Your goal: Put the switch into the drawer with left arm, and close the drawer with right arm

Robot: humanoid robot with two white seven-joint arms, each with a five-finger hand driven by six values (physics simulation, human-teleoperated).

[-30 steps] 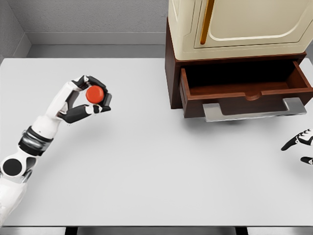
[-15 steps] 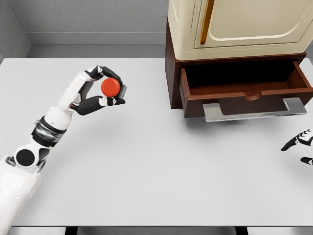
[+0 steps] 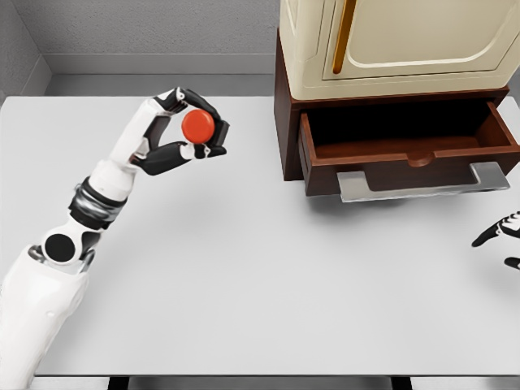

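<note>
My left hand (image 3: 192, 130) is shut on the switch (image 3: 197, 125), a small round red button on a dark base, held above the white table (image 3: 244, 268) left of the cabinet. The brown drawer (image 3: 406, 150) stands pulled open at the right, its inside dark and bare, with a grey handle (image 3: 422, 185) along its front. Only the black fingertips of my right hand (image 3: 502, 240) show at the right edge, spread and holding nothing, below and right of the drawer front.
A cream cabinet (image 3: 398, 41) with a brown base sits at the back right above the drawer. A grey wall runs behind the table. The table's front edge lies along the bottom of the view.
My left arm has carried the switch up and to the right, toward the cabinet. The right hand has barely shifted at the right edge. The drawer stays open.
</note>
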